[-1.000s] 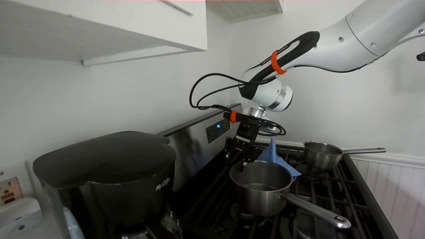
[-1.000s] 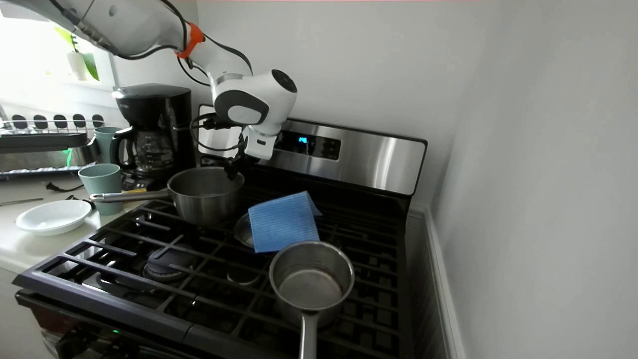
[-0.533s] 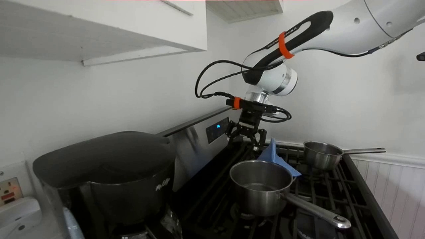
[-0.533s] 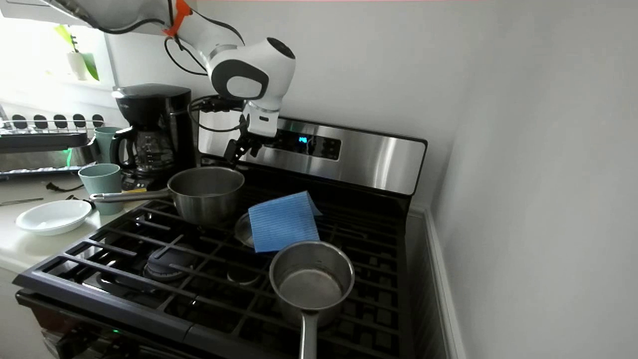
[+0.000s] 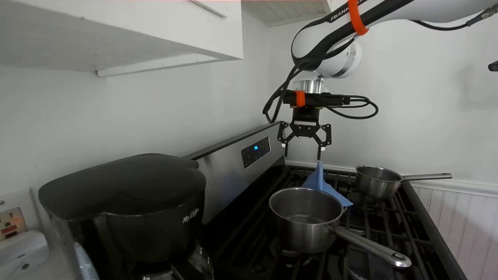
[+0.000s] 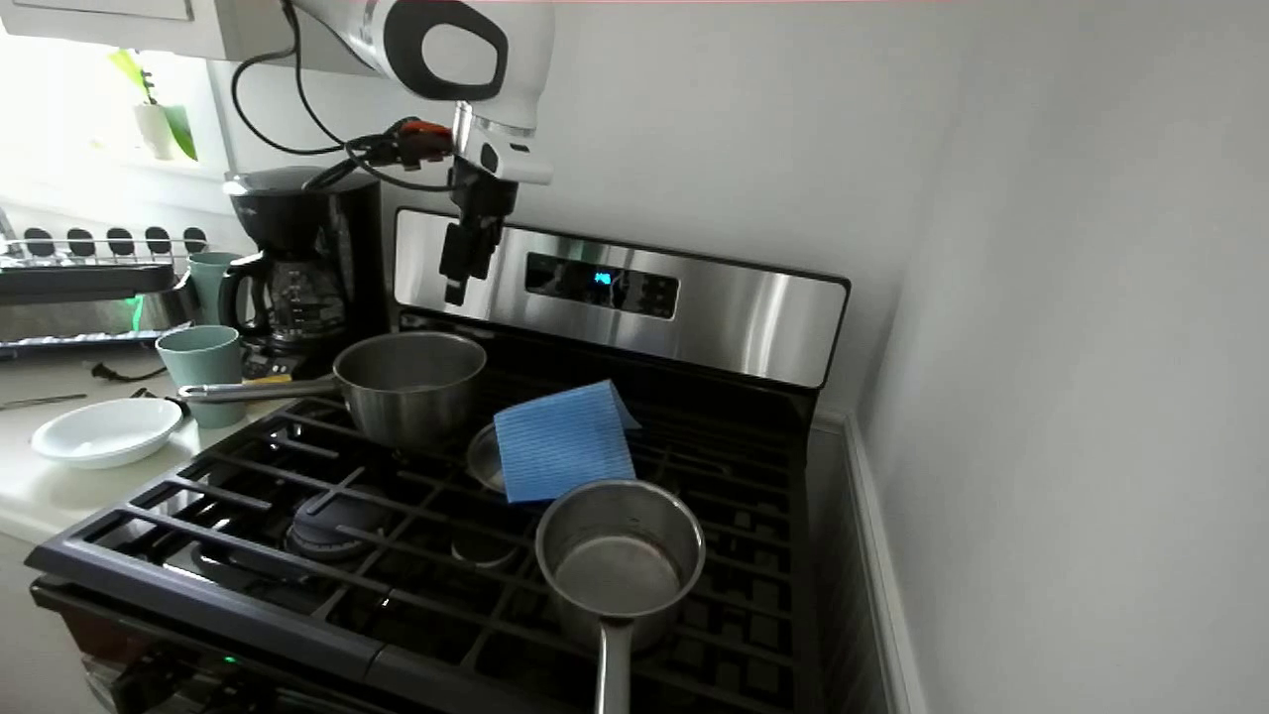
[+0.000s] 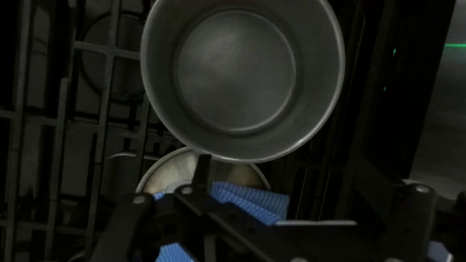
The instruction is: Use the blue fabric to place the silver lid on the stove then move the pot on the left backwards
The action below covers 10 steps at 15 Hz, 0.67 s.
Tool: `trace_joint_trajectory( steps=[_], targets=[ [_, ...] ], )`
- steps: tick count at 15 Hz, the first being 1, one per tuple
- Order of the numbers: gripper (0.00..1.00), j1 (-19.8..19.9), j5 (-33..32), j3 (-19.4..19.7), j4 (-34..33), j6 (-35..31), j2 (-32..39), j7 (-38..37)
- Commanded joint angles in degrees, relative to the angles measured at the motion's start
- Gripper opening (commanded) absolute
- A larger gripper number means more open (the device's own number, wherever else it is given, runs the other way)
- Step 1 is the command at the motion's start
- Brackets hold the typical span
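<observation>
While the gripper [image 5: 302, 152] hangs higher than the big pot [image 5: 304, 235] and apart from it, its jaws stand widely spread with only air between them. The big pot rests upright on the stove [image 6: 218, 607], its handle [image 5: 371, 247] pointing away from the control panel [image 6: 602, 286] behind it. Just beside the big pot, the silver lid [image 7: 164, 174] lies on the stove, partly hidden under the blue cloth [image 6: 565, 444], which is creased into a peak; in the wrist view the pot's rim covers some of the lid, and whether the two touch, I cannot tell. Farther from the big pot, past the cloth, a smaller saucepan [image 6: 623, 575] stands upright. Near the big pot on its opposite side is the black coffee maker [image 5: 136, 202]. On that same side of the big pot, a green cup [image 6: 201, 357] and a white bowl [image 6: 107, 431] stand on the table [image 6: 40, 491].
</observation>
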<state>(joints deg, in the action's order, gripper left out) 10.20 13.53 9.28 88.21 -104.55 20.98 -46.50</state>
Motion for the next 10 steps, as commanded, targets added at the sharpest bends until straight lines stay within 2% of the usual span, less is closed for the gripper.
trace_joint_trajectory(
  steps=[1, 6, 10],
  targets=[
    [1.00, -1.99, -7.72, 0.75, 5.01, 1.55, -6.90, 6.27],
    [1.00, -3.36, -19.12, 0.60, 9.48, -0.49, -14.84, 11.68],
    [1.00, -2.89, -24.05, 0.40, 13.01, -4.56, -20.79, 9.21]
  ],
)
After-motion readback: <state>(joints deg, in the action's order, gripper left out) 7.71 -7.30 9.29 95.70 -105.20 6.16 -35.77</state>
